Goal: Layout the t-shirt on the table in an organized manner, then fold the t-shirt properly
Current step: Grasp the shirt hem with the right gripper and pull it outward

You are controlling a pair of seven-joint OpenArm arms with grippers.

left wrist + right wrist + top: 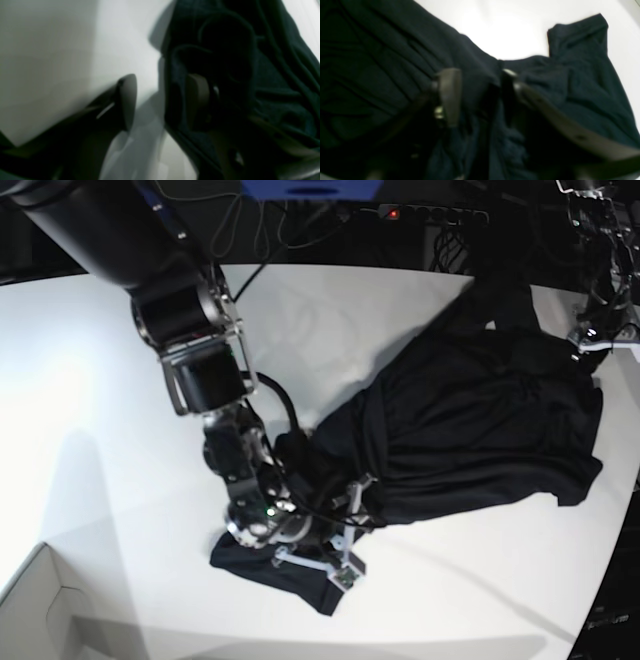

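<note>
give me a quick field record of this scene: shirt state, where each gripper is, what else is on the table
t-shirt: black, crumpled, not laid flat
table: white, shirt lies on it
right gripper: open, jaws astride a bunched edge of the shirt
left gripper: jaws apart at the shirt's edge, one finger over fabric; grip unclear
other: white box corner at the near edge

Robotics lab: white table [90, 380], cables [300, 215], power strip [430, 213].

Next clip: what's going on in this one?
A two-armed robot is working on a black t-shirt lying crumpled, not yet spread flat, on the white table. The right hand is open over a bunched part of the shirt. The left hand straddles a fabric edge.
</note>
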